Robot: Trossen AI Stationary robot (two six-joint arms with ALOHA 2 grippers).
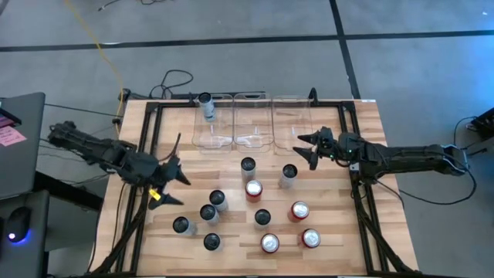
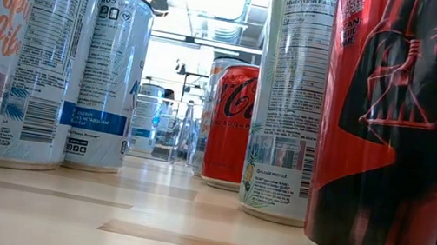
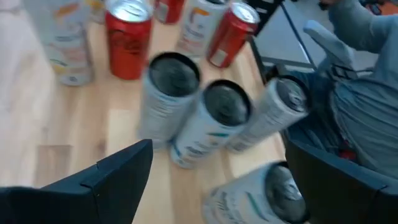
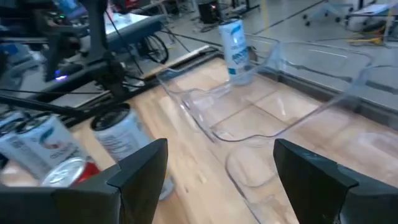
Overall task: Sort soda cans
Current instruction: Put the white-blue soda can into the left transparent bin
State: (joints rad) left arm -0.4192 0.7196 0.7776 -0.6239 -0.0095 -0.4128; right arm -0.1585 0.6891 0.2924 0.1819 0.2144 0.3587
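Two cans cropped, low view

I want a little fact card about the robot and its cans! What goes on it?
Cans on the table: eleven
Red cans: four, standing on the table
Silver cans: seven on the table
Can already sorted: one silver can standing in the left clear bin
Other two bins: no cans inside
Left gripper: open, holding nothing, near the silver cans
Right gripper: open, holding nothing, by the bins
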